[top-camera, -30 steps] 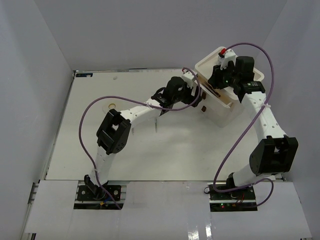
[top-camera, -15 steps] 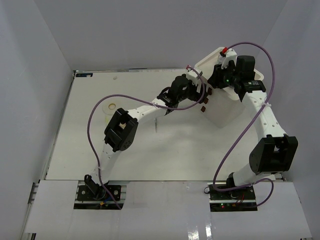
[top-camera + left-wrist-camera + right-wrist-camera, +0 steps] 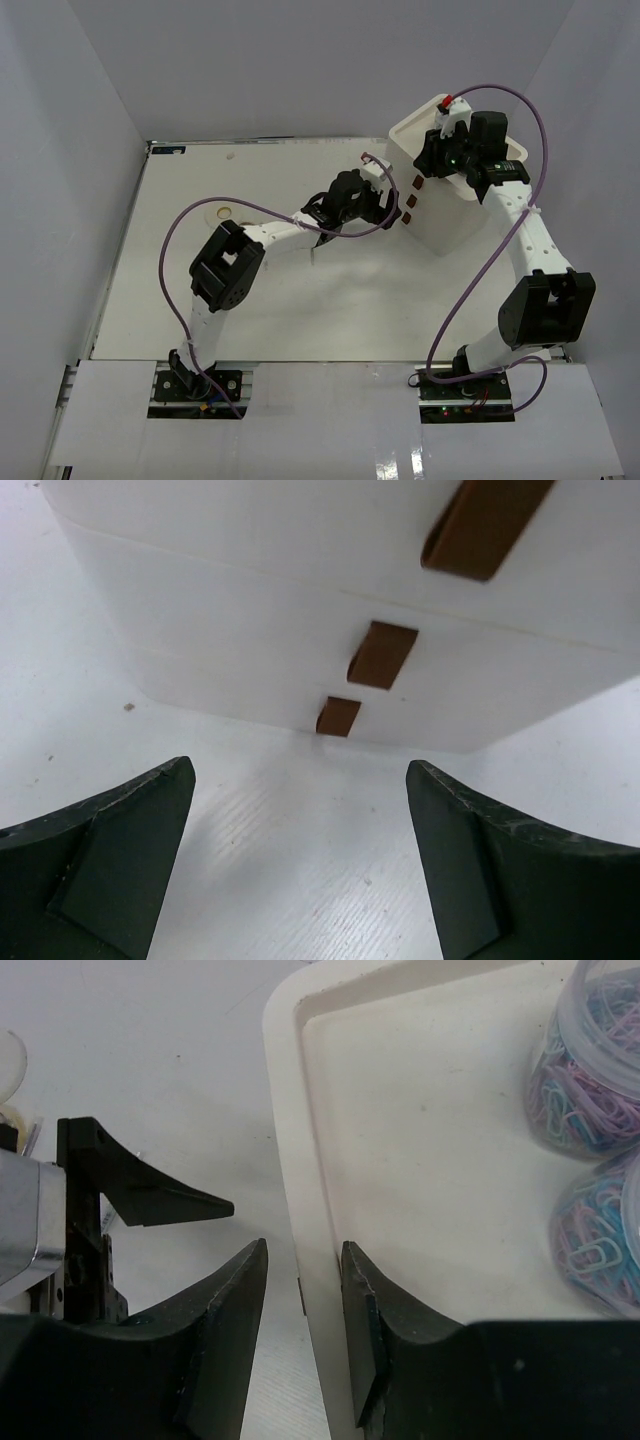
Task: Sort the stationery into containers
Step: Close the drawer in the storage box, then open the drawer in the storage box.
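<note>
The white drawer box (image 3: 445, 215) stands at the back right with all three drawers shut. Its red-brown handles (image 3: 410, 200) face my left gripper (image 3: 387, 207). The left gripper (image 3: 300, 865) is open and empty, low over the table, a short way in front of the handles (image 3: 382, 653). My right gripper (image 3: 303, 1290) grips the box's top rim (image 3: 290, 1130), one finger outside and one inside the tray. Two clear jars of coloured paper clips (image 3: 590, 1070) sit in the tray. A flat white tape ring (image 3: 222, 212) lies on the table at the left.
A thin small item (image 3: 313, 250) lies on the table below the left arm. White walls close in the table on the left, back and right. The left gripper's fingers (image 3: 150, 1200) show in the right wrist view, left of the box.
The top drawer stood open with tan contents showing; it is now shut. My left gripper has drawn back a little. The right gripper stays on the rim.
</note>
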You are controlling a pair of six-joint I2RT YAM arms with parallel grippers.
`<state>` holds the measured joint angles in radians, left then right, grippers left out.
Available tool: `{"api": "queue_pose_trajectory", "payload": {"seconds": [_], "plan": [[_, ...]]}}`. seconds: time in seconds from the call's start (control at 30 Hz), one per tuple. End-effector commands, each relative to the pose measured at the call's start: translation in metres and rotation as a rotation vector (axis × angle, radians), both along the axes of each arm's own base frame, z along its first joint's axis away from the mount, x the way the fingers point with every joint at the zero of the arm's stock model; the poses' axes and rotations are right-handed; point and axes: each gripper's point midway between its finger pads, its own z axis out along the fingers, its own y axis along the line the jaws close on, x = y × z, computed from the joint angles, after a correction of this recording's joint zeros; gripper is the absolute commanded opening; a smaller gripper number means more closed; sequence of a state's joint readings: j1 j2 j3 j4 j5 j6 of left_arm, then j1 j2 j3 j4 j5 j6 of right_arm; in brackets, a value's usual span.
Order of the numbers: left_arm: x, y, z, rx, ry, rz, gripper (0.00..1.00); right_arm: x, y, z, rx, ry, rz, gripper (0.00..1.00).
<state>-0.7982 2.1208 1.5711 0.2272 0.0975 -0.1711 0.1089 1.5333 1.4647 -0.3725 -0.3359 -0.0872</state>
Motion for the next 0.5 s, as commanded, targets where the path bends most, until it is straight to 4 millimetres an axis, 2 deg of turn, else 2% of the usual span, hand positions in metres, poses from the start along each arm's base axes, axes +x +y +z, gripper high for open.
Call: {"api": "queue_pose_trajectory", "payload": {"seconds": [0.0,0.17,0.2,0.37,0.4,0.47], "plan": [[-0.020,0.000,0.044,-0.072,-0.077,-0.064,0.97,-0.012,0.009,-0.015,-0.003,0.083,0.029,0.42],[-0.016,-0.012,0.024,-0.050,-0.092,-0.102,0.94,-0.011,0.010,-0.017,-0.003,0.085,0.032,0.43],[-0.013,-0.016,0.029,-0.055,-0.110,-0.105,0.93,-0.011,0.010,-0.017,-0.002,0.086,0.031,0.43],[0.001,-0.030,0.030,-0.061,-0.149,-0.095,0.89,-0.009,0.008,-0.018,-0.009,0.084,0.021,0.43],[0.005,-0.033,0.023,-0.055,-0.144,-0.091,0.89,-0.009,0.008,-0.018,-0.008,0.084,0.021,0.43],[0.010,-0.039,0.030,-0.071,-0.160,-0.087,0.87,-0.009,0.008,-0.019,-0.009,0.087,0.021,0.43]]}}
